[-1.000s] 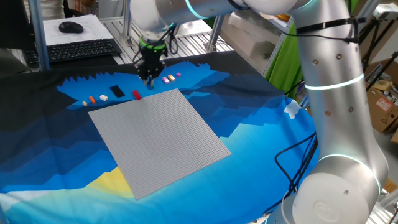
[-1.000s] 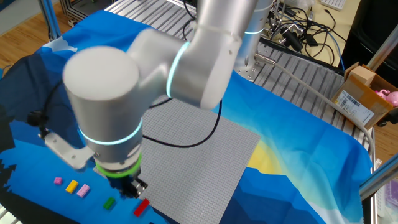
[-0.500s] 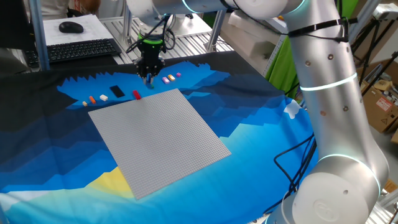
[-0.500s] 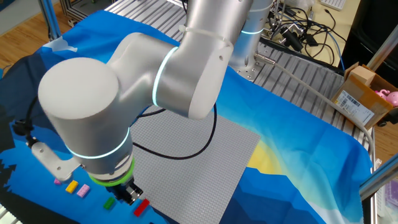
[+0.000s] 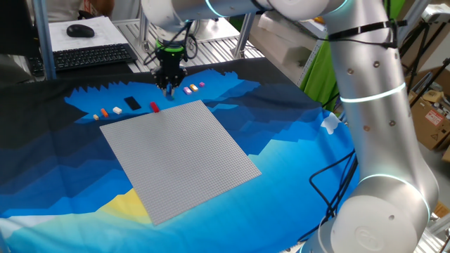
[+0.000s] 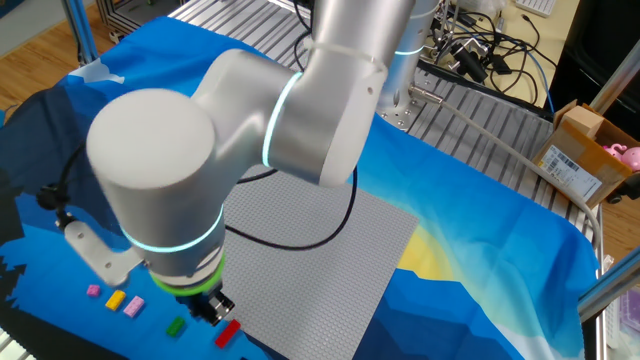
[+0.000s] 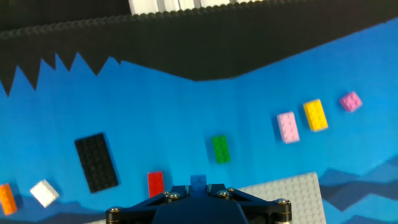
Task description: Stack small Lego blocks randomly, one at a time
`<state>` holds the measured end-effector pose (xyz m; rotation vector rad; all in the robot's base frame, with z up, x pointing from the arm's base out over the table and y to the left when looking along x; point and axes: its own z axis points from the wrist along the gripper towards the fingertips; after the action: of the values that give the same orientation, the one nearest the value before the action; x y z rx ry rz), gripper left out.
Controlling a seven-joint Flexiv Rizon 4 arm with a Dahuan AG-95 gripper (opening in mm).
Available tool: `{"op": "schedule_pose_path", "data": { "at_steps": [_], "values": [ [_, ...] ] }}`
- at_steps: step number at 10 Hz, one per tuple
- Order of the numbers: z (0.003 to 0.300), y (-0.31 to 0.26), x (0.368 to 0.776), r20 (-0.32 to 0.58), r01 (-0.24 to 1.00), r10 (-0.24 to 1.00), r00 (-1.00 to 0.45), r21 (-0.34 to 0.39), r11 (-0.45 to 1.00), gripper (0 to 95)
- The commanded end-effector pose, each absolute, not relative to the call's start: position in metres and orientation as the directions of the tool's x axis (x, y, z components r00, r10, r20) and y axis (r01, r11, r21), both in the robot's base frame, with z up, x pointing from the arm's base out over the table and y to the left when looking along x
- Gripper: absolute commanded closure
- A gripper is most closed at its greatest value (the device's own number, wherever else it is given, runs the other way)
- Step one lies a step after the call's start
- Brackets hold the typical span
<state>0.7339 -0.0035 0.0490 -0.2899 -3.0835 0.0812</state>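
Observation:
My gripper (image 7: 198, 186) is shut on a small blue Lego block (image 7: 198, 181) that pokes out between the jaws. It hangs over the blue cloth just beyond the far edge of the grey baseplate (image 5: 183, 154). Below it lie loose small blocks: green (image 7: 220, 149), red (image 7: 155, 183), white (image 7: 44, 193), orange (image 7: 6, 198), pink (image 7: 287, 127), yellow (image 7: 315, 115) and purple (image 7: 351, 101). In one fixed view the gripper (image 5: 169, 89) stands between the red block (image 5: 154, 107) and the pink and yellow ones (image 5: 190, 89). The other fixed view shows the gripper (image 6: 213, 310) beside the red block (image 6: 227, 333).
A flat black plate (image 7: 96, 162) lies on the cloth left of the red block. A keyboard (image 5: 91, 55) and mouse (image 5: 80, 30) sit on the desk behind. My arm's big elbow (image 6: 160, 180) hides much of the cloth in the other fixed view.
The arm's upper links have swung a little while the gripper has stayed almost in place above the loose blocks, still shut on the blue block.

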Motion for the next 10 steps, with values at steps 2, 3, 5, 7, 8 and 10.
{"op": "schedule_pose_path", "data": {
  "at_steps": [2, 3, 5, 7, 8, 10],
  "values": [
    [0.0493, -0.0038, 0.7310, 0.063, 0.170, 0.173, -0.983, -0.050, 0.984, 95.0],
    [0.0493, -0.0038, 0.7310, 0.080, 0.141, 0.144, -0.986, -0.044, 0.989, 95.0],
    [0.0493, -0.0038, 0.7310, 0.088, 0.149, 0.152, -0.984, -0.044, 0.988, 95.0],
    [0.0493, -0.0038, 0.7310, 0.093, 0.161, 0.164, -0.982, -0.040, 0.986, 95.0],
    [0.0493, -0.0038, 0.7310, 0.100, 0.168, 0.171, -0.980, -0.037, 0.985, 95.0],
    [0.0493, -0.0038, 0.7310, 0.099, 0.175, 0.178, -0.979, -0.038, 0.984, 95.0]
  ]
}}
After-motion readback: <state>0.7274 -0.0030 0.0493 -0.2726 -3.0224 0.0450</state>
